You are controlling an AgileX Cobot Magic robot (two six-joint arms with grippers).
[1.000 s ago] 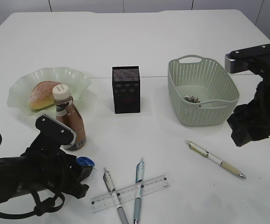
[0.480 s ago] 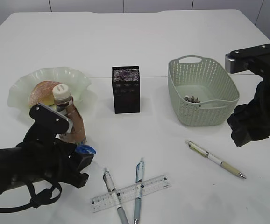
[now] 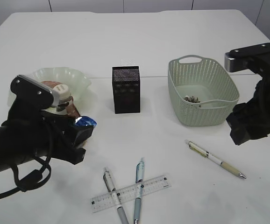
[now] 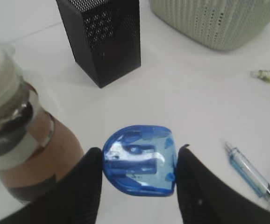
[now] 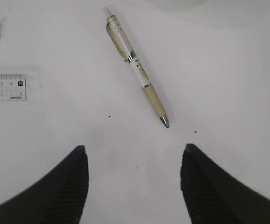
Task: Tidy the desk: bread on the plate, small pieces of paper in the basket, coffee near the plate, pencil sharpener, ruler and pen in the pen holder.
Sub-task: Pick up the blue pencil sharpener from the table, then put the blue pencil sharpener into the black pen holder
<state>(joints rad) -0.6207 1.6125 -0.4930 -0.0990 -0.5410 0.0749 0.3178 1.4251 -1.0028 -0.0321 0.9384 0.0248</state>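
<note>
Between the left claw [image 4: 139, 173] fingers, blue pencil sharpener [image 4: 139, 159], clamped.

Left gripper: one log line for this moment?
left gripper: shut on blue plastic pencil sharpener | lifted | black mesh pen holder ahead | right gripper: open, empty

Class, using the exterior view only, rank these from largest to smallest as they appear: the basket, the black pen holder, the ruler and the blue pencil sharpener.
1. basket, clearly largest.
2. and 3. pen holder and ruler: the holder covers more area, the ruler looks longer and lies nearer the camera, so unranked.
4. pencil sharpener, smallest, held in the left gripper.
</note>
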